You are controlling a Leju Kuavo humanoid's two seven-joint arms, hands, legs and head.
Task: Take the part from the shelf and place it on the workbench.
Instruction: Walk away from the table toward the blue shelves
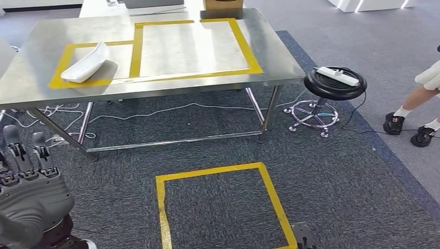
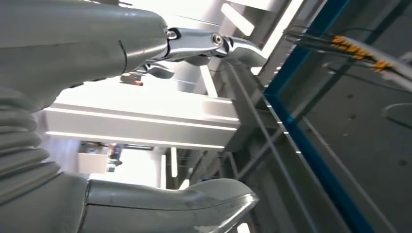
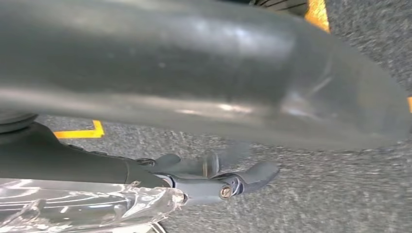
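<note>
White curved part [image 1: 86,63], lying on workbench [image 1: 207,85], left yellow-taped box

Stool [image 1: 335,83] beside workbench [image 1: 171,85] corner

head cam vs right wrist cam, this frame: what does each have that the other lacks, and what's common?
Head view: the steel workbench with the white part lying in its left taped box, a black stool carrying a power strip, a person's legs, and the left hand, fingers apart, holding nothing. Right wrist view: the right hand close over the floor; whether it holds anything is unclear. Both: grey carpet and yellow floor tape.
</note>
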